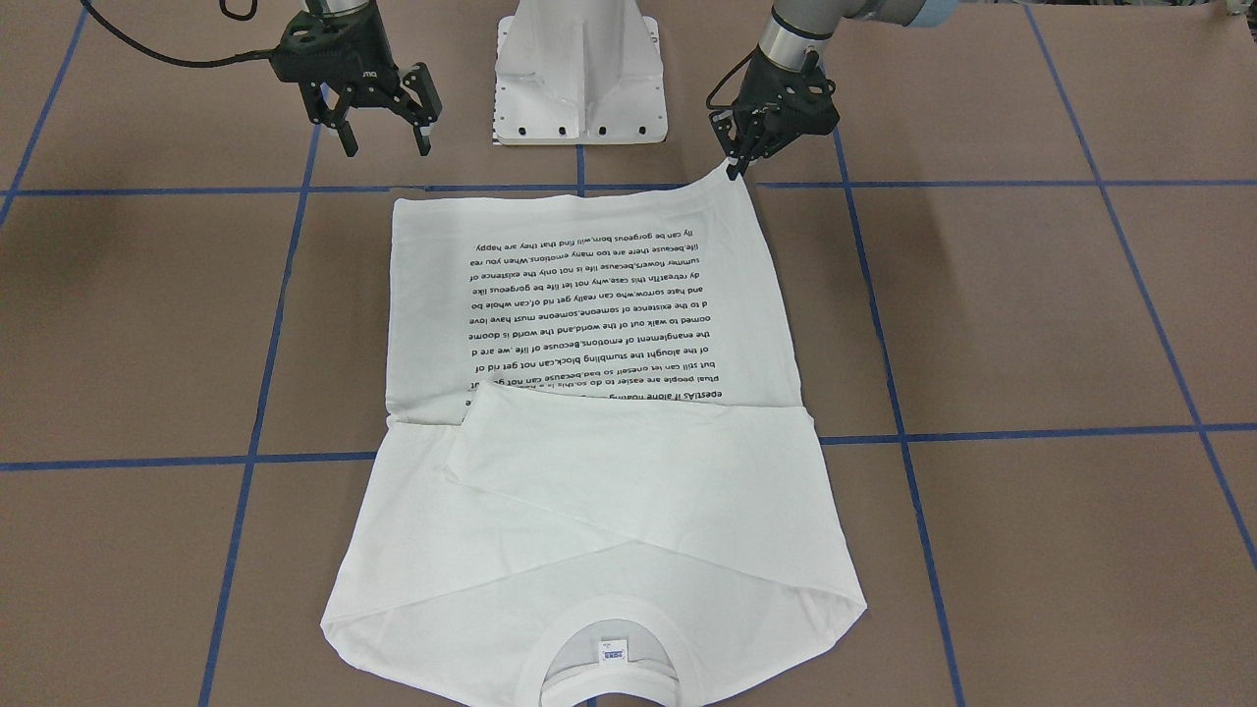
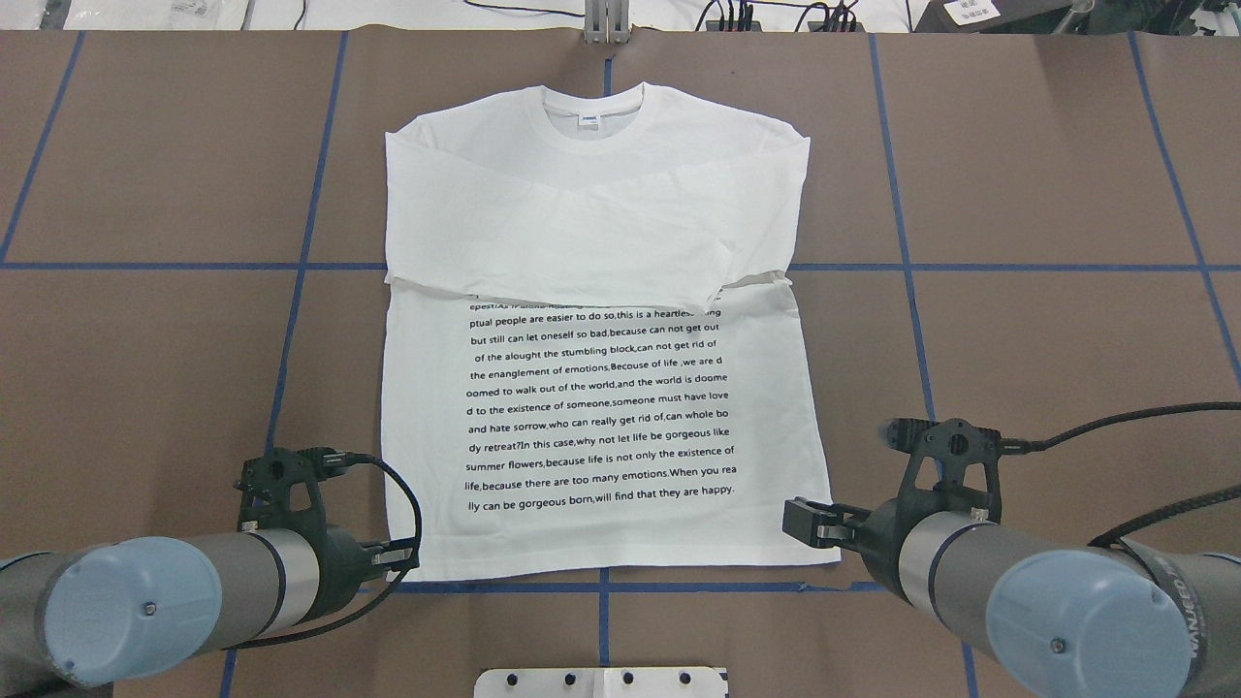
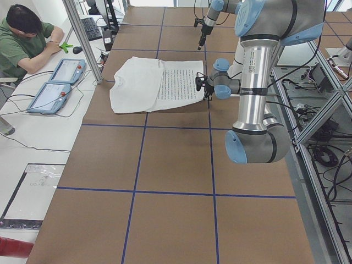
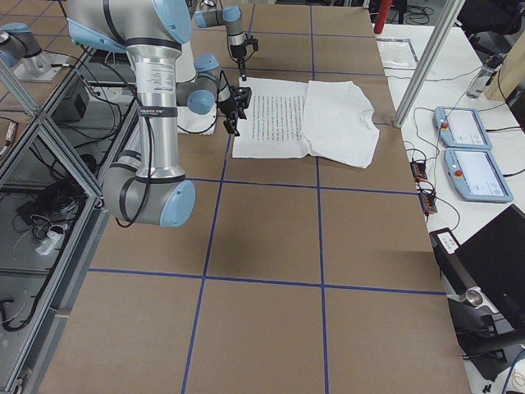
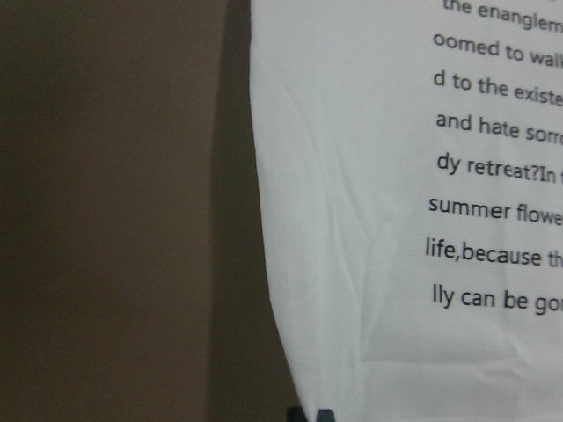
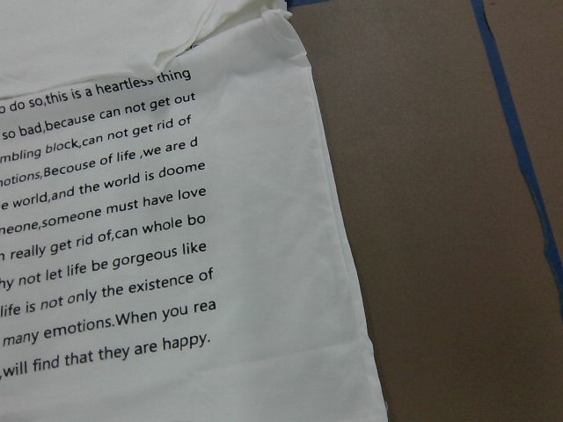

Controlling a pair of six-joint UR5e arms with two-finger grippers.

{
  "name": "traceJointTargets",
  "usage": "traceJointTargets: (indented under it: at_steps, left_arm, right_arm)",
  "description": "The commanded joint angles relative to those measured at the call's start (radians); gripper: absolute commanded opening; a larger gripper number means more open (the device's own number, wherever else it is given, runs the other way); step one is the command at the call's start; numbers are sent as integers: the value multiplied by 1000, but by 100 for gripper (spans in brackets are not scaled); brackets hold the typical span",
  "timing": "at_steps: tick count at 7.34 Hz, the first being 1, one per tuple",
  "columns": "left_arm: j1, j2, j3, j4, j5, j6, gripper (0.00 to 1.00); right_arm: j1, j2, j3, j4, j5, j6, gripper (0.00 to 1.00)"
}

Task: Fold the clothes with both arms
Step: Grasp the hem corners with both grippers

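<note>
Fingers of the left gripper (image 1: pixel 734 169) are pressed together on a hem corner of the T-shirt (image 1: pixel 589 462). The cloth peaks up to them there, so I'd call that a pinch. The right gripper (image 1: pixel 387 145) has its fingers spread wide with nothing in them, hanging above the other hem corner.

From overhead, the shirt lies flat on the brown table (image 2: pixel 1047 339), its long axis running straight away from the robot. The hem is nearest the base, the collar (image 2: pixel 593 102) is at the far end, and both sleeves (image 2: pixel 582 233) are crossed over the chest above the printed text (image 2: pixel 601 412). Each arm sits at its own hem corner, so neither has to reach across. My guess is the fold goes forward, hem toward collar.

Both side views are too small to read the fingers. They just confirm the shirt is flat, with both grippers at its robot-side end.

In the left wrist cam, the soft white knit has faint wrinkles, its side edge curves down, and dark fingertips (image 5: pixel 310 415) sit right on the cloth's edge.

The right wrist cam shows a thin limp side seam and crisp black lettering, but no fingers.
</note>
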Motion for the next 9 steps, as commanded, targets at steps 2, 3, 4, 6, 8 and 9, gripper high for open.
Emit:
traceJointTargets:
  at_steps: [2, 3, 4, 6, 8, 9]
  left_arm:
    - [-1, -21, -22, 6, -25, 1, 0]
    - [-1, -24, -22, 6, -25, 1, 0]
    - [-2, -24, -20, 6, -25, 1, 0]
    - [-2, -24, -20, 6, -26, 1, 0]
    - [-2, -24, -20, 4, -26, 1, 0]
    - [-2, -24, -22, 4, -26, 1, 0]
  right_arm:
    - [-49, -124, -151, 330, -123, 25, 87]
    - [-59, -129, -168, 342, -132, 26, 74]
    - [-73, -128, -206, 343, -169, 25, 65]
    - [-84, -114, -214, 340, -180, 25, 62]
    - [-101, -114, -216, 328, -210, 23, 62]
    - [-109, -111, -226, 328, -214, 23, 61]
